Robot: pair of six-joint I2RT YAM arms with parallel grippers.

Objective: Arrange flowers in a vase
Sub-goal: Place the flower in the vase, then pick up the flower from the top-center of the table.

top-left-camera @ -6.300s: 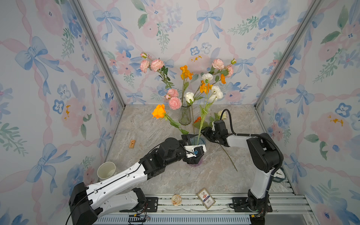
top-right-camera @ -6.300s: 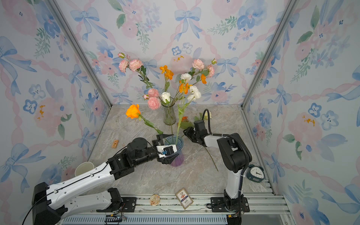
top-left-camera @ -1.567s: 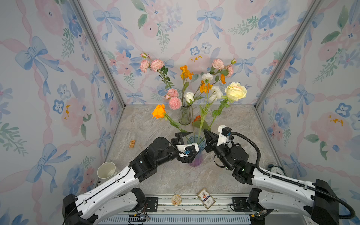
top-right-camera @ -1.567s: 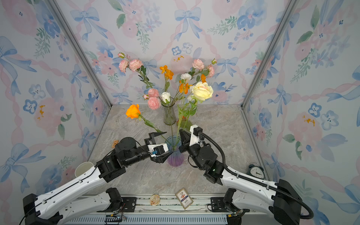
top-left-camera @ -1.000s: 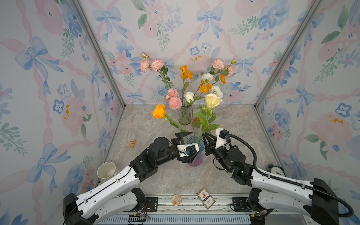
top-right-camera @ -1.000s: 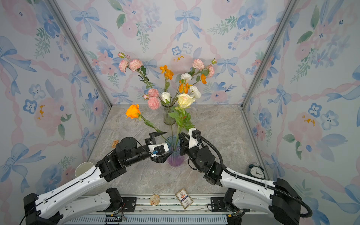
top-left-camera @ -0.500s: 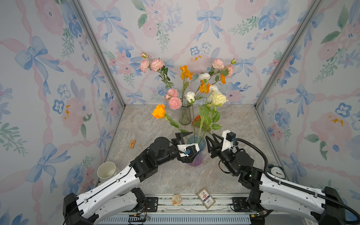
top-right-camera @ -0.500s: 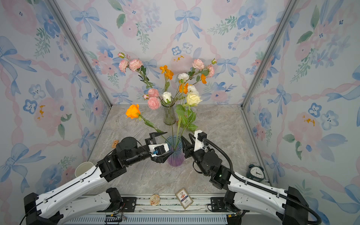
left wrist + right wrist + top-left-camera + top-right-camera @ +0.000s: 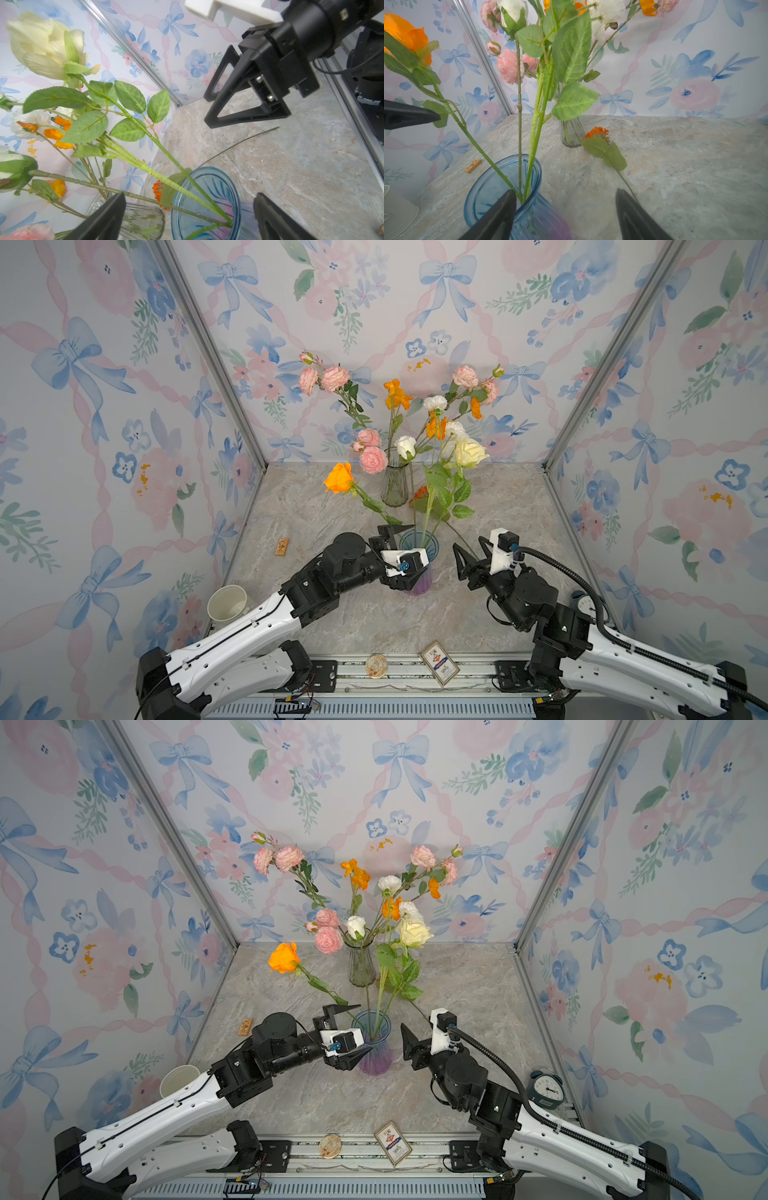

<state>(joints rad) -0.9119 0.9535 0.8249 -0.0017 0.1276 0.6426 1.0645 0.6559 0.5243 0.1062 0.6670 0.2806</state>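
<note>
1. The left arm's fingers (image 9: pixel 353 1056) stand spread wide on either side of the blue vase (image 9: pixel 419 560) and grip nothing. They seem posted there to catch the vase should the leaning stems tip it.
2. The right arm's fingers (image 9: pixel 460 562) are open and empty, just beside the vase on its right side and clear of the stems.
3. An orange rose (image 9: pixel 338 477), a white bud (image 9: pixel 405 446) and a cream rose (image 9: pixel 468 452) stand in the blue vase. Their stems cross low inside and lean on the rim, which props them up.
4. A clear glass vase (image 9: pixel 394 489) at the back of the bench (image 9: pixel 498 497) carries pink, orange and white blooms.
5. One orange flower (image 9: pixel 598 132) lies on the bench beside the clear vase, stem trailing toward the right arm. It is probably next to be picked.
</note>
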